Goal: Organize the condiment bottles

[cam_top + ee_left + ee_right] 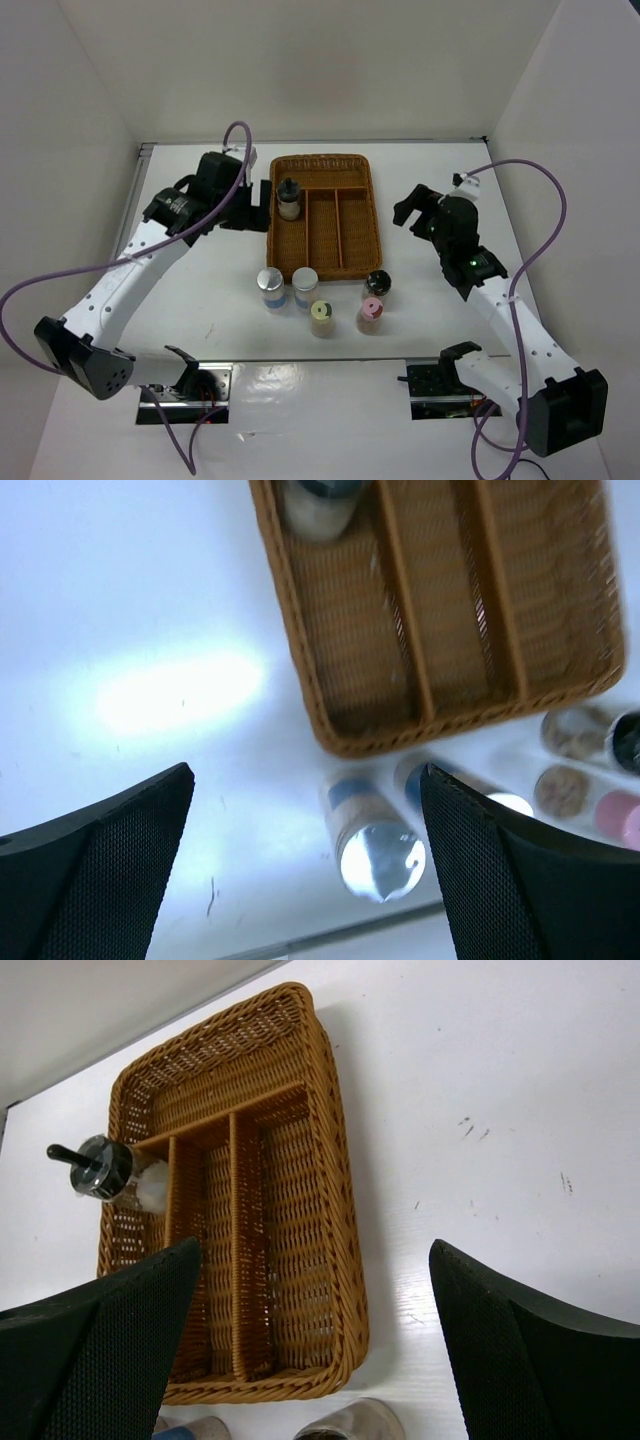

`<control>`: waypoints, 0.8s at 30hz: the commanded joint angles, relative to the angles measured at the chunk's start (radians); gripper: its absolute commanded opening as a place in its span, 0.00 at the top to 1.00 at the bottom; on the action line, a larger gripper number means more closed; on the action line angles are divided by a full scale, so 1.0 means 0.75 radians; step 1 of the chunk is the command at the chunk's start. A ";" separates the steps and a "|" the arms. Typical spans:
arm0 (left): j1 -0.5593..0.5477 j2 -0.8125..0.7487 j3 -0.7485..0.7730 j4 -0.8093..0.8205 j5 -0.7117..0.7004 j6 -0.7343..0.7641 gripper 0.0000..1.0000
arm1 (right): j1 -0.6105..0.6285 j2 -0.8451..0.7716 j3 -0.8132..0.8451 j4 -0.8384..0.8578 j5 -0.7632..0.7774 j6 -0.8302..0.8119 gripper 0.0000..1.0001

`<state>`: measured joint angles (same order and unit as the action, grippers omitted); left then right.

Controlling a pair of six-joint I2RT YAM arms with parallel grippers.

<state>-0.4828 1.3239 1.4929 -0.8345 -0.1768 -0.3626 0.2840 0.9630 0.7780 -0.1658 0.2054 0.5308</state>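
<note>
A black-capped bottle (289,198) stands in the left compartment of the wicker tray (355,225). Two silver-capped bottles (270,288) (305,287), a yellow-green-capped one (322,317), a pink-capped one (371,315) and a second black-capped one (378,285) stand on the table in front of the tray. My left gripper (260,203) is open and empty beside the tray's left rim. In the left wrist view (305,830) a silver-capped bottle (375,840) lies below, between the fingers. My right gripper (415,215) is open and empty, right of the tray, which shows in the right wrist view (330,1140).
White walls enclose the table at the back and on both sides. Purple cables loop from both arms. The tray's middle and right compartments (352,215) hold nothing. The arm bases sit at the near edge.
</note>
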 commanded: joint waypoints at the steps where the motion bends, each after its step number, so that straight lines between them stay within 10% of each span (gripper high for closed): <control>1: -0.015 0.006 -0.117 -0.113 0.039 -0.075 0.00 | -0.013 -0.057 -0.023 0.014 0.019 0.000 0.01; 8: -0.090 -0.055 -0.258 -0.113 0.266 -0.046 0.00 | -0.013 -0.155 -0.049 0.014 0.019 0.012 0.01; 24: -0.228 -0.043 -0.401 -0.153 0.107 -0.124 0.00 | -0.013 -0.216 -0.074 -0.012 0.031 0.024 0.01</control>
<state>-0.6498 1.3109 1.2049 -0.9340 -0.0528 -0.4240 0.2810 0.8200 0.7254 -0.1871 0.2104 0.5350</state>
